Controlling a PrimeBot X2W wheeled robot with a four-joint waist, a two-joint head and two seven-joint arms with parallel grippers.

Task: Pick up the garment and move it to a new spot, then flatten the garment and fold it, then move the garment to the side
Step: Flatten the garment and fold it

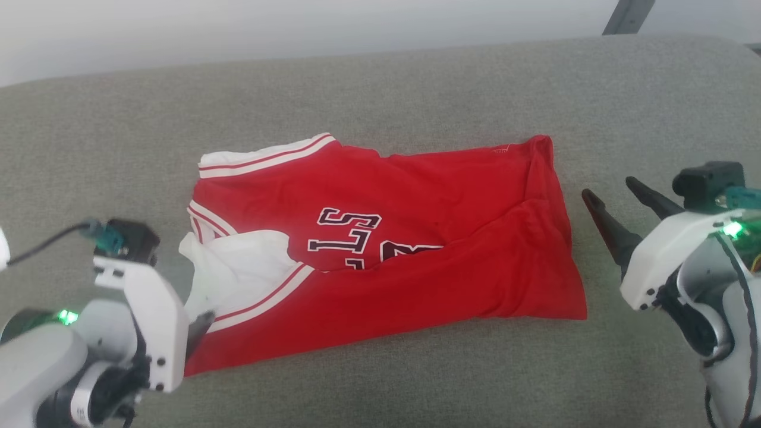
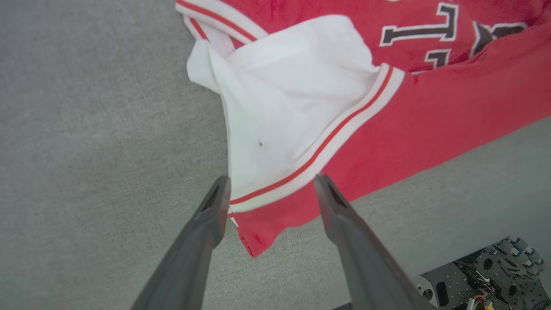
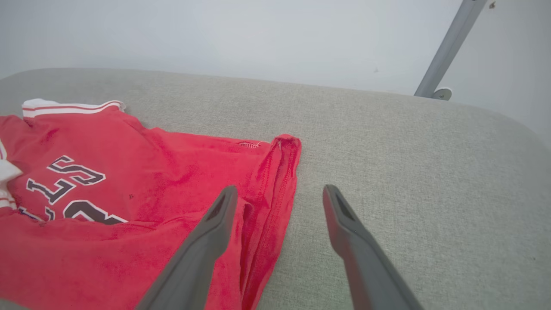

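The garment (image 1: 380, 249) is a red sleeveless jersey with striped trim, lying partly folded on the grey padded surface, its near half turned up over the dark chest lettering. My left gripper (image 2: 271, 183) is open just above the garment's near-left corner, where white cloth (image 2: 280, 99) and striped hem lie between its fingers. In the head view the left gripper (image 1: 199, 324) sits at that corner. My right gripper (image 1: 612, 193) is open beside the garment's right edge, clear of the cloth. In the right wrist view the garment's hem (image 3: 275, 181) lies by the left finger (image 3: 215, 224).
The grey padded surface (image 1: 416, 89) stretches all around the garment, with its far edge against a pale wall. A grey metal leg (image 3: 447, 43) stands behind the far right corner. The robot's base (image 2: 478, 275) shows below the near edge.
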